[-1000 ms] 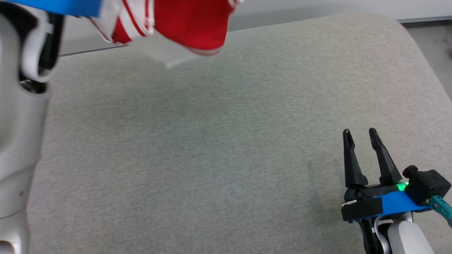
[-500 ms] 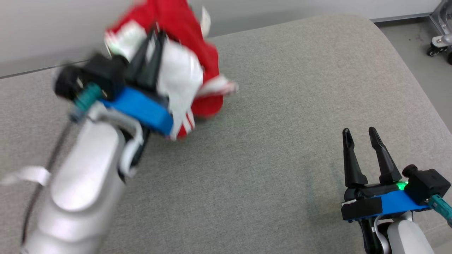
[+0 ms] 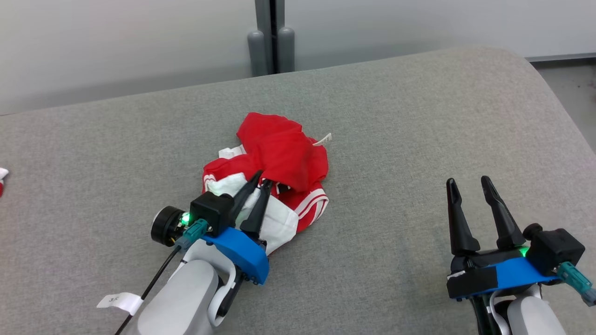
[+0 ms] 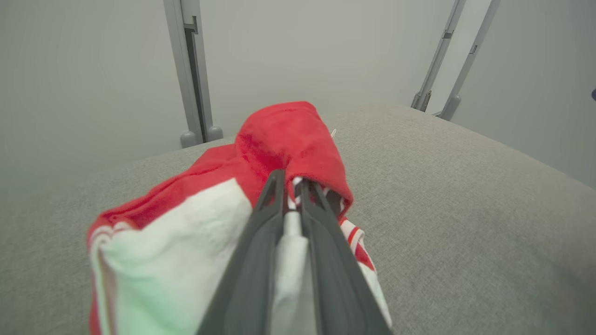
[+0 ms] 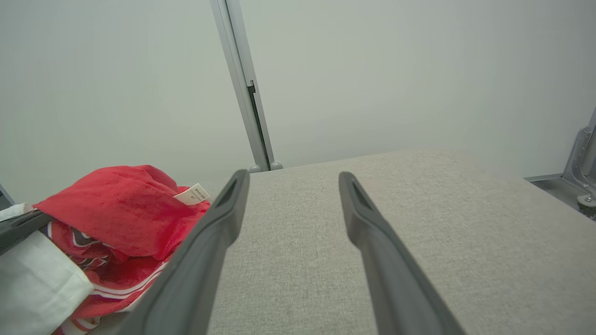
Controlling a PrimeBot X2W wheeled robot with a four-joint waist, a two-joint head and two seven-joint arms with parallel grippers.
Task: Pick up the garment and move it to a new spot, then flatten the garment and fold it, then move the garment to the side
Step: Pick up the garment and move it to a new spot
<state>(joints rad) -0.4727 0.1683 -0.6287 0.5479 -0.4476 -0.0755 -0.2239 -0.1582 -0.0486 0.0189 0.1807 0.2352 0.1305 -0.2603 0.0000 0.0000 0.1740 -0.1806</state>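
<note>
The garment (image 3: 279,153) is a crumpled red piece with white panels and white stripes, lying in a heap on the grey padded surface (image 3: 396,139) left of centre. My left gripper (image 3: 260,179) lies low against its near side, opening around a fold of white fabric. In the left wrist view, the fingers (image 4: 260,232) part around that white fold, and red cloth (image 4: 288,135) drapes over the tips of my left gripper (image 4: 291,184). My right gripper (image 3: 467,182) rests open at the lower right, well apart from the heap. The right wrist view shows its open gripper (image 5: 293,179) with the garment (image 5: 116,200) off to the left.
A grey metal post (image 3: 270,42) stands against the pale wall behind the surface. A small red and white scrap (image 3: 2,180) peeks in at the left edge. The surface curves down to the floor at the right, where a wheeled base (image 5: 584,202) stands.
The head camera has shifted. My left arm has come down from high up, bringing the garment onto the surface in a heap. The right gripper has stayed open in place.
</note>
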